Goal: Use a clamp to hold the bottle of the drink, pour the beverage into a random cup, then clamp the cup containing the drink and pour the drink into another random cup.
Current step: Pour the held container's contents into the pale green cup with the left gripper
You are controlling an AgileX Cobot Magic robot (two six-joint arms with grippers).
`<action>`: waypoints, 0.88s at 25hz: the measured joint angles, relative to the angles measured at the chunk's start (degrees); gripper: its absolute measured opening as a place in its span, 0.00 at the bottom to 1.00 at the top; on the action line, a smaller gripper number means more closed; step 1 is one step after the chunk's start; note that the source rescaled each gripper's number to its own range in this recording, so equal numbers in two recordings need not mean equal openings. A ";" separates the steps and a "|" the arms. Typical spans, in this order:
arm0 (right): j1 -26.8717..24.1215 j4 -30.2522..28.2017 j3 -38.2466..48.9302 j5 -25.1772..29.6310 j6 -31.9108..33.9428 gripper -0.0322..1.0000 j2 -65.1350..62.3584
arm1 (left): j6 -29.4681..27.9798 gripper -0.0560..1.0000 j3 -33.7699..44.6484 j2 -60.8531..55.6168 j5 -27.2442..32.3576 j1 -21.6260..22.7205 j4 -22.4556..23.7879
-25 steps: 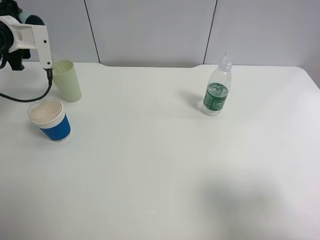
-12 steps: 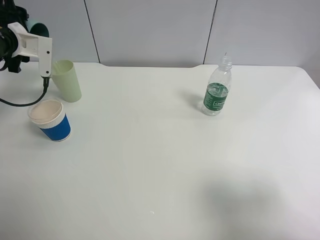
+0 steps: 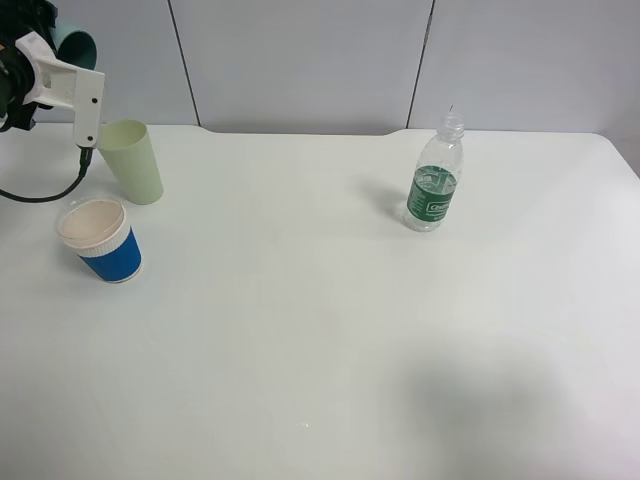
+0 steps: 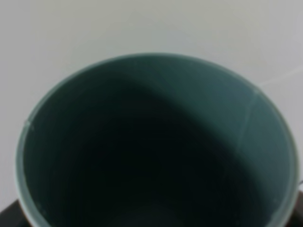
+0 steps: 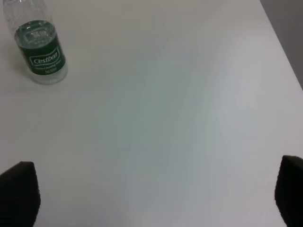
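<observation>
Overhead, left end effector [image 3: 45,50] gripping tilted teal cup [image 4: 156,142].

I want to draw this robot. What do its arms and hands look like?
The left arm ends in a white, boxy plastic part over black parts, with a black cable looping down from it. The right hand's fingertips are black and blocky. The rest of the right arm isn't in view.

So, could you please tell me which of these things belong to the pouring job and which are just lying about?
Job:
- bottle
- teal cup, held tilted in the left tool, above and behind the pale green cup
- pale green cup
- right tool, open

Lying about:
- blue-sleeved cup
</observation>
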 joint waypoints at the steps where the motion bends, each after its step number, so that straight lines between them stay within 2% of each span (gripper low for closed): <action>1: 0.00 0.00 0.00 0.00 0.00 1.00 0.00 | 0.00 0.06 0.00 0.00 0.00 0.00 0.30; 7: 0.00 0.00 0.00 0.00 0.00 1.00 0.00 | -3.94 0.06 0.00 0.00 0.00 -1.61 -0.55; 11: 0.00 0.00 0.00 0.00 0.00 1.00 0.00 | -7.83 0.06 0.00 -0.07 0.29 -4.13 -4.85; 14: 0.00 0.00 0.00 0.00 0.00 1.00 0.00 | -11.55 0.06 0.00 -1.49 2.87 -5.78 -7.80; 18: 0.00 0.00 0.00 0.00 0.00 1.00 0.00 | -19.67 0.06 0.00 -5.64 7.69 -7.62 -8.92; 22: 0.00 0.00 0.00 0.00 0.00 1.00 0.00 | -33.04 0.06 0.00 -11.18 15.60 -9.16 -7.37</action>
